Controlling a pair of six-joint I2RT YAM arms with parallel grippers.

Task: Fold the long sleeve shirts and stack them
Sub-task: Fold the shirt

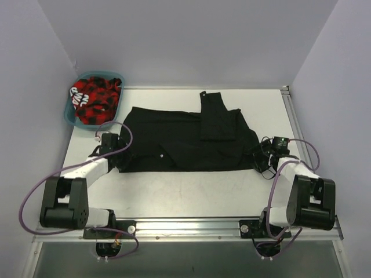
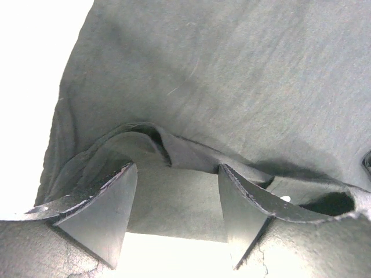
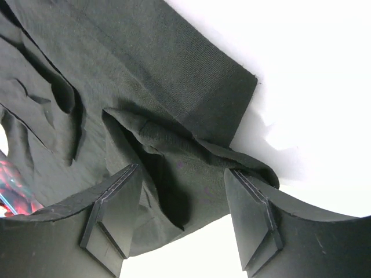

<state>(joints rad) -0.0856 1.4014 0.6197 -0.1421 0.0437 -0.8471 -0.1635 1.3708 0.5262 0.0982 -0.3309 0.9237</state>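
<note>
One long sleeve shirt, plain black, lies spread flat across the middle of the table, with a sleeve folded over its upper right part. My left gripper is at the shirt's near left corner. In the left wrist view it stands open, with a raised edge of the black cloth between the fingers. My right gripper is at the near right corner. In the right wrist view it is open around a bunched fold of the shirt, with the jaws not pressed on it.
A teal plastic basket stands at the back left and holds a red and black garment. Pale walls close in the table on three sides. A metal rail runs along the near edge between the arm bases.
</note>
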